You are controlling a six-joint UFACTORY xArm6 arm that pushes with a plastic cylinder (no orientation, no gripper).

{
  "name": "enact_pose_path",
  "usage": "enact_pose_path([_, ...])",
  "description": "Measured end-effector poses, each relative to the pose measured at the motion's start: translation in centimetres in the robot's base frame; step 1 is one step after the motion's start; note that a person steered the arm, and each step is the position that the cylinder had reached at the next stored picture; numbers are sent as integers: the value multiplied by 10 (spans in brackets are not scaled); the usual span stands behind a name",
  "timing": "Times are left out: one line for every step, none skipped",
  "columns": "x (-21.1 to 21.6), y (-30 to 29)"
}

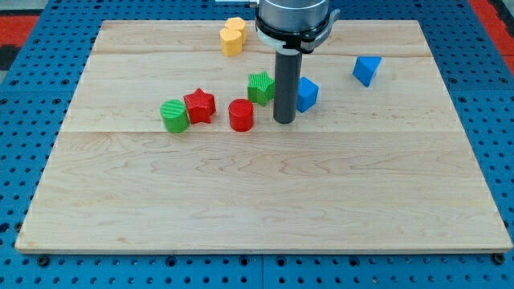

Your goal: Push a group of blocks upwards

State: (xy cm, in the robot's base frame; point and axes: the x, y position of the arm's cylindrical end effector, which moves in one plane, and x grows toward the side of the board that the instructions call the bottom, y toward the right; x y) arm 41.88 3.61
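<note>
My tip [283, 120] rests on the wooden board [257, 201] near its middle. A green star block [259, 87] sits just up and left of the tip, partly behind the rod. A blue block [307, 93] sits just up and right of it. A red cylinder [241, 115] lies left of the tip. Further left are a red star [199, 105] and a green cylinder [173, 116], touching each other.
Two yellow blocks [233, 36] sit together near the view's top, left of the arm's body. A blue block [366, 70] lies apart at the upper right. A blue perforated surface [24, 120] surrounds the board.
</note>
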Motion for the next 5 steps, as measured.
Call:
enact_pose_path([2, 1])
enact_pose_path([9, 12])
enact_pose_path([-5, 26])
enact_pose_path([-32, 27])
enact_pose_path([-60, 56])
